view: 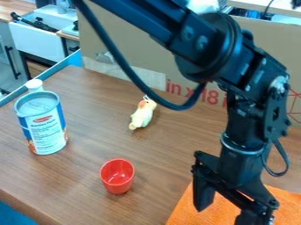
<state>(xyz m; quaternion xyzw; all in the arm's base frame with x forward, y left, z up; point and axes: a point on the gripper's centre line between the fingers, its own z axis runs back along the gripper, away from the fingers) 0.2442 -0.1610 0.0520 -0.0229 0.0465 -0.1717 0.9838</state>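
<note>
One wooden table (pixel 64 184): extends under all else counted. One orange cloth (pixel 185 213): lies right of red cup (pixel 117 176), long axis not determinable. One gripper (pixel 225 214): hangs over cloth, right of cup, fingers wide apart. One can (pixel 47 127): stands upright, left of and beyond cup. One pale toy (pixel 141 115): lies beyond cup, long axis leading away from it. One cup: stands upright, mouth up.
</note>
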